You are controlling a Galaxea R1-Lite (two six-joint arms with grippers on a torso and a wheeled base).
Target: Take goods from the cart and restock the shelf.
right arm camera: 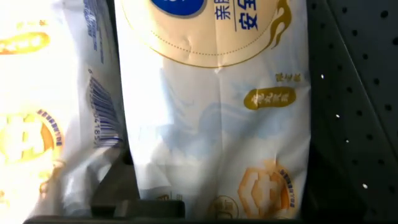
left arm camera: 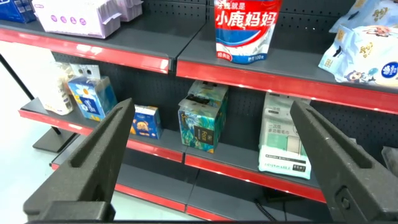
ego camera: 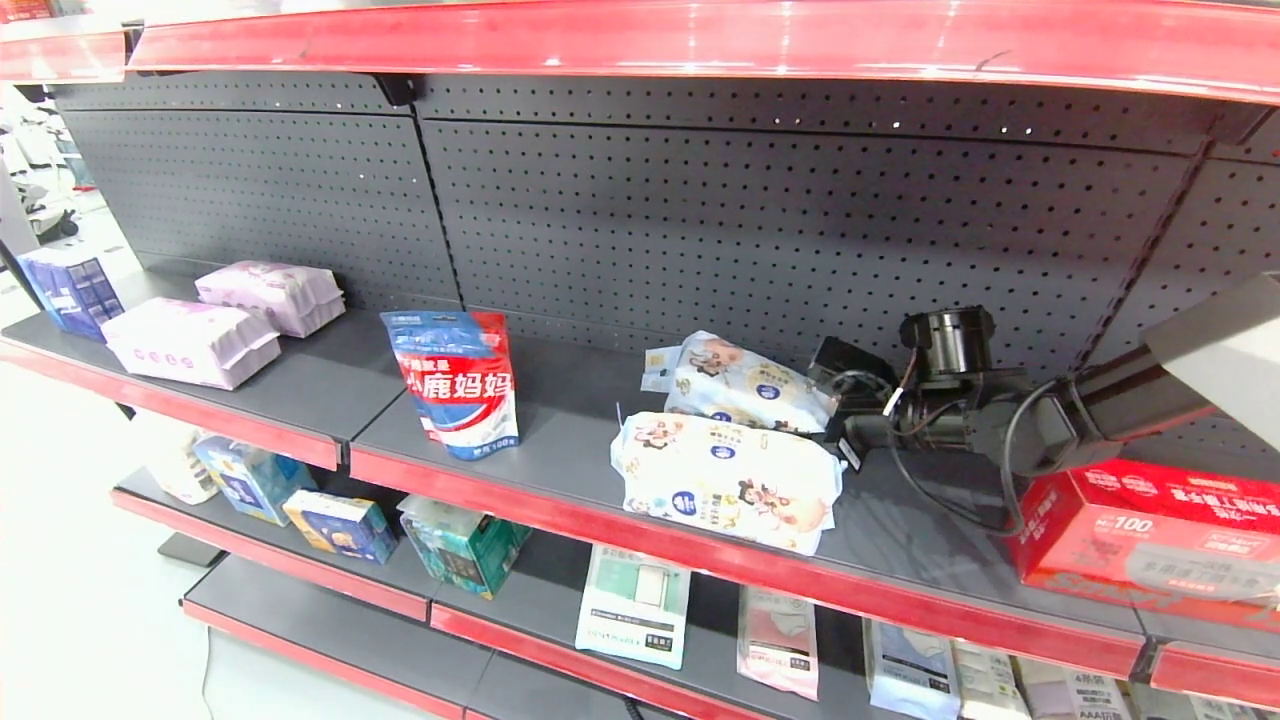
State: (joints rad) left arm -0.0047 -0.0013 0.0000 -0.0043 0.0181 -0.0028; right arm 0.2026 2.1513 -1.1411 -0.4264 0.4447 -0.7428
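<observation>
Our left gripper [left arm camera: 211, 106] hangs before the lower shelves, jaws wide apart. On the shelf [ego camera: 570, 405] a red-and-blue pouch [ego camera: 455, 385] stands upright. Right of it lie the front wipes pack [ego camera: 725, 480] and the rear wipes pack [ego camera: 745, 385]. Our right gripper [ego camera: 838, 405] sits against the rear one; its jaws grip it.

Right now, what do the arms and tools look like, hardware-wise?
The left tool has two matte black wedge-shaped fingers, each with a stepped groove along its face. The right arm has a light grey outer link and a black wrist section, with a black cylindrical module on top and loose black cables looping beneath.
</observation>
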